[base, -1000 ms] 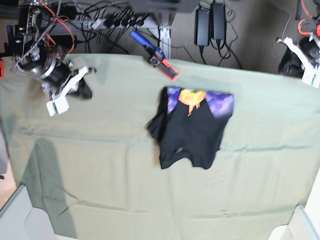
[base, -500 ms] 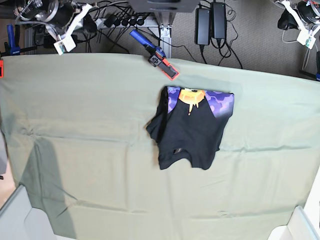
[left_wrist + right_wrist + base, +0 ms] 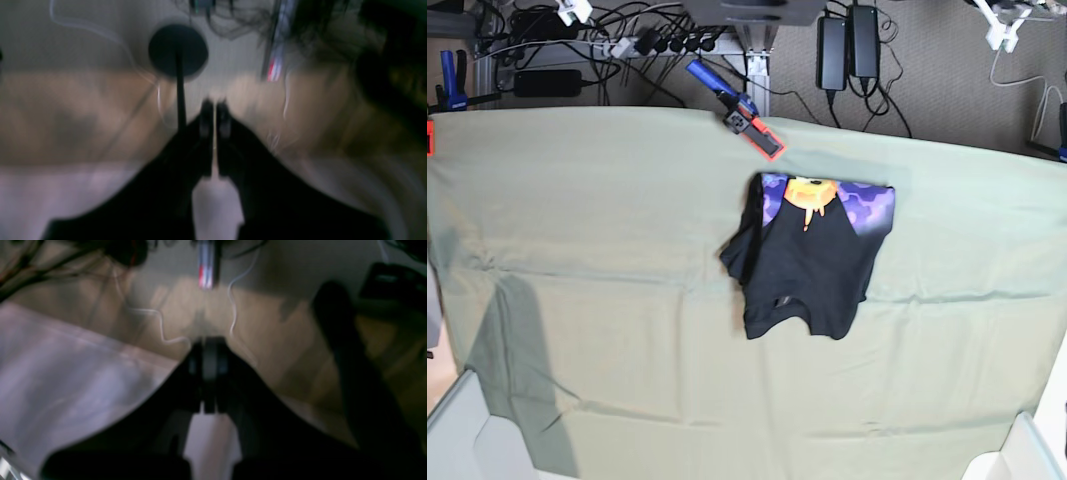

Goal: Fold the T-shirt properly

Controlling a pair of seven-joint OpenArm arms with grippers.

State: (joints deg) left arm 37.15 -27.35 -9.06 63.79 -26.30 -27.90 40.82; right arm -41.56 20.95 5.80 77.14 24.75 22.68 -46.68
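The black T-shirt point(image 3: 812, 265) lies folded into a compact bundle at the middle of the pale green cloth point(image 3: 577, 250). Its purple print and orange-yellow graphic point(image 3: 812, 193) show along its far edge. Only the white tip of my left gripper point(image 3: 1004, 26) shows, at the top right of the base view, far from the shirt. Only the tip of my right gripper point(image 3: 575, 10) shows, at the top left. Both wrist views are blurred. The left gripper point(image 3: 214, 115) has its fingers almost together with nothing between them. The right gripper point(image 3: 207, 353) is shut and empty. Neither wrist view shows the shirt.
A blue and red clamp point(image 3: 739, 110) grips the cloth's far edge. Power bricks point(image 3: 847, 45) and cables point(image 3: 627, 45) lie on the floor behind the table. White bins stand at the near left corner point(image 3: 457, 430) and the near right corner point(image 3: 1027, 450).
Both arms have pulled back past the table's far edge and nearly left the base view. The T-shirt has not moved.
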